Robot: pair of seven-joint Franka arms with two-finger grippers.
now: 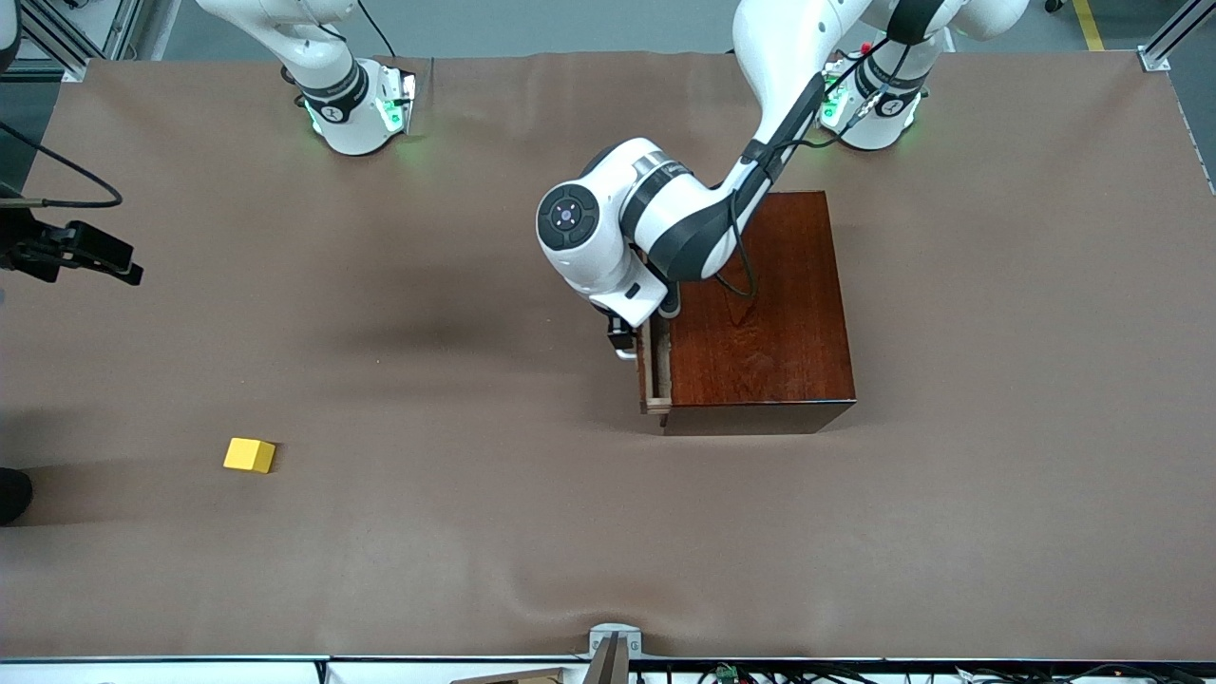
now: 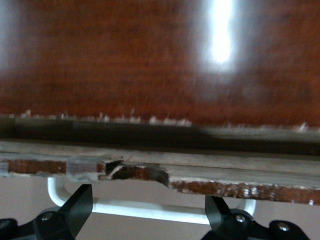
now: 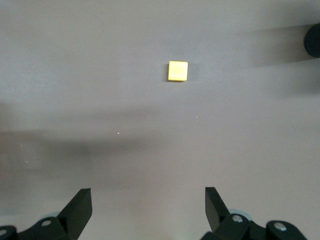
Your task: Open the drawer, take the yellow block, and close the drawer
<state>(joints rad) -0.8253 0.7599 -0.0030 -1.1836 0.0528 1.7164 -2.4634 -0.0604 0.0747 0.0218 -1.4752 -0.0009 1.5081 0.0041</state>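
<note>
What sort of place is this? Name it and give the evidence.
Probably a robotics lab test bench: two white arms bolted to a table under brown sheeting, aluminium framing at the corners, and just a yellow block and wooden drawer box as props.

We see our left gripper (image 2: 147,212) spread open around the drawer's (image 2: 165,172) white handle (image 2: 150,208), beside the mahogany box (image 2: 125,60).
</note>
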